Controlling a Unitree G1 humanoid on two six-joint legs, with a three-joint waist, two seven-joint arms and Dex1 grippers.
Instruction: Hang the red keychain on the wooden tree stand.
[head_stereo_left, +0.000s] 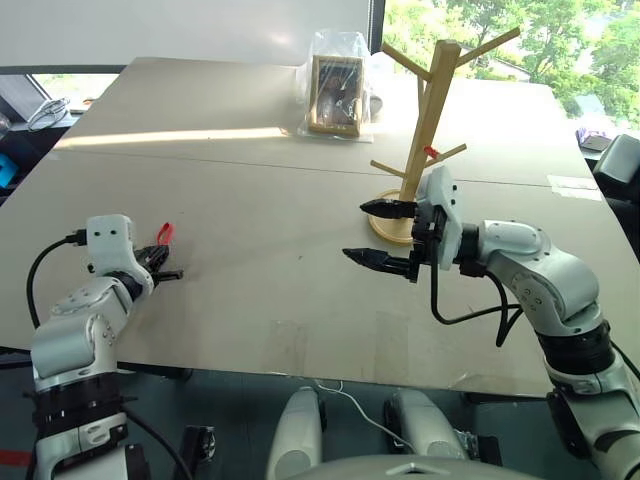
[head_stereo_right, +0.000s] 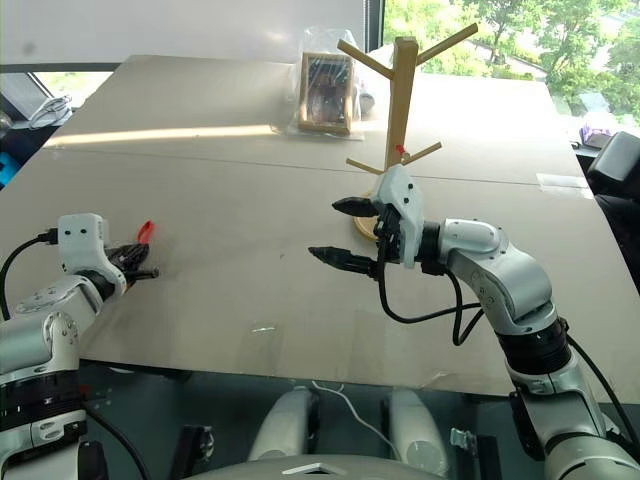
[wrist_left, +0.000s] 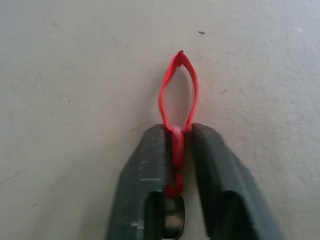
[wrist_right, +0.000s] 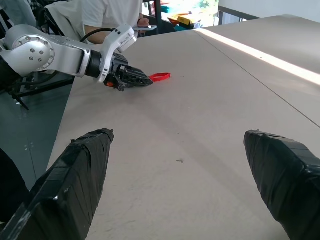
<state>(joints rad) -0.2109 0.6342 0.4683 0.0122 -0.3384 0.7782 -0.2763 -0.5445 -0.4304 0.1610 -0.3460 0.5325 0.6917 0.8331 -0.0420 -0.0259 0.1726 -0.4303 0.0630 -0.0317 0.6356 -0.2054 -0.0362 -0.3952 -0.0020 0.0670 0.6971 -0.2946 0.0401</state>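
A pale worktop (head_stereo_left: 260, 260) carries the scene, with a seam line running across it and a band of sunlight along its far part. Near the far edge stands a wooden picture frame (head_stereo_left: 336, 94) in clear plastic wrap, leaning slightly. A strip of tape (head_stereo_left: 574, 186) lies by the right edge. Beyond the left side sits a person in a white shirt (wrist_right: 107, 12). Trees (head_stereo_left: 560, 35) show through the window past the far right corner.

One red keychain (wrist_left: 178, 100) sits at the counter's (head_stereo_left: 250, 260) nine o'clock side. One wooden tree stand (head_stereo_left: 428, 120) and one plastic-wrapped picture frame (head_stereo_left: 335, 94) stand toward twelve to one o'clock. Two grippers: left (head_stereo_left: 165, 265), right (head_stereo_left: 385, 235). One person (wrist_right: 107, 15).
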